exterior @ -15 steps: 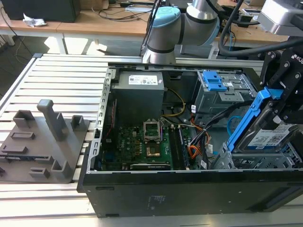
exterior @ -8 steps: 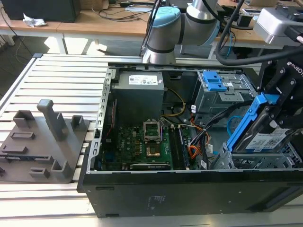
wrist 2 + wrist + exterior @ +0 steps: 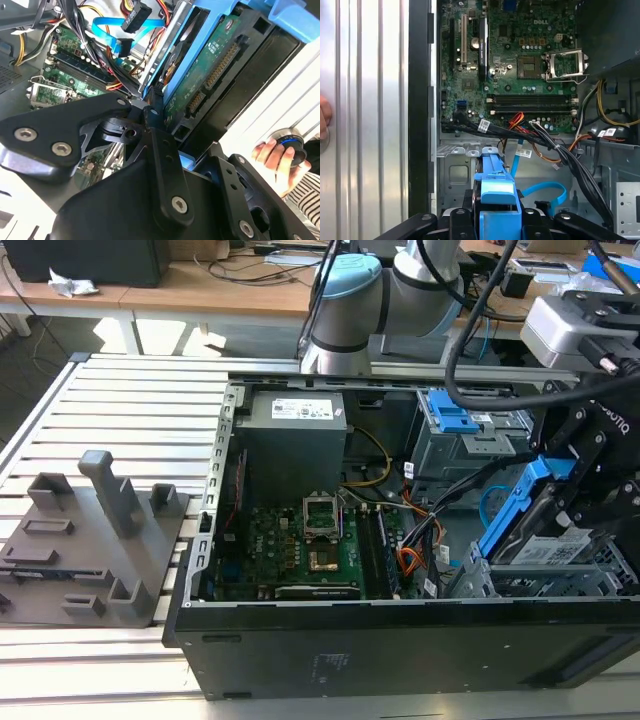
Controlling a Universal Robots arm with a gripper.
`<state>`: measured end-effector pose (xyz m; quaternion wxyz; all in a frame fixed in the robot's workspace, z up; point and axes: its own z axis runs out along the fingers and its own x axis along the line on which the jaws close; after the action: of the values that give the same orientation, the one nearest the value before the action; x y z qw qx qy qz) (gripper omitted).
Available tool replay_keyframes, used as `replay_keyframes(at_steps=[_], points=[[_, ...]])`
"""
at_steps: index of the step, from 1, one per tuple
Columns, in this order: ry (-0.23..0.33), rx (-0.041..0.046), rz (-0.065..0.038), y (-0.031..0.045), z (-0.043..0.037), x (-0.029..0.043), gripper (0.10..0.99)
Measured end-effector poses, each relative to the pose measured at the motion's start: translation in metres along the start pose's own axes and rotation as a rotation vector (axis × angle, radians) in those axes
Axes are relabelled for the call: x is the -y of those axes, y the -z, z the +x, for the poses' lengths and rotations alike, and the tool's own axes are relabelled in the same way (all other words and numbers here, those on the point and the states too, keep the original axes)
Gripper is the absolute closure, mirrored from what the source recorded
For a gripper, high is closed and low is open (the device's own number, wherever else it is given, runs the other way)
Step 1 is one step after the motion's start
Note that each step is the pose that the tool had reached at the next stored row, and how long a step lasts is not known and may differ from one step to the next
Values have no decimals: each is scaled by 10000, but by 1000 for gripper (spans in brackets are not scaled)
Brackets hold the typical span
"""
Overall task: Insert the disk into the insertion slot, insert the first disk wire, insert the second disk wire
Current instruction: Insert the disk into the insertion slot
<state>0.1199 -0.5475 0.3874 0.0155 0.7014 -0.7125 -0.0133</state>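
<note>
**Step one in hand: disk not yet seated.**
My claw (image 3: 575, 508), closed on the disk (image 3: 548, 545), holds it tilted above the insertion slot (image 3: 540, 585) at the computer case (image 3: 330, 660) corner; seating likely calls for levelling.

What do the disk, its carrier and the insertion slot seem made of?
The disk carries a white, paper-like label; its carrier is bright blue, smooth, probably moulded plastic. The insertion slot is dull grey perforated sheet, likely metal.
</note>
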Motion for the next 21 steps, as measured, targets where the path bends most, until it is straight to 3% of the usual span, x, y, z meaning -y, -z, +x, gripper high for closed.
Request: replay_keyframes(at_steps=[8,16,17,18,21], points=[[0,1,-4,-136,0,5,725],[-1,-2,-5,-141,0,5,725],[0,-1,-5,-141,0,6,714],[0,-1,-4,-142,0,6,647],[0,0,-5,-143,0,6,647]])
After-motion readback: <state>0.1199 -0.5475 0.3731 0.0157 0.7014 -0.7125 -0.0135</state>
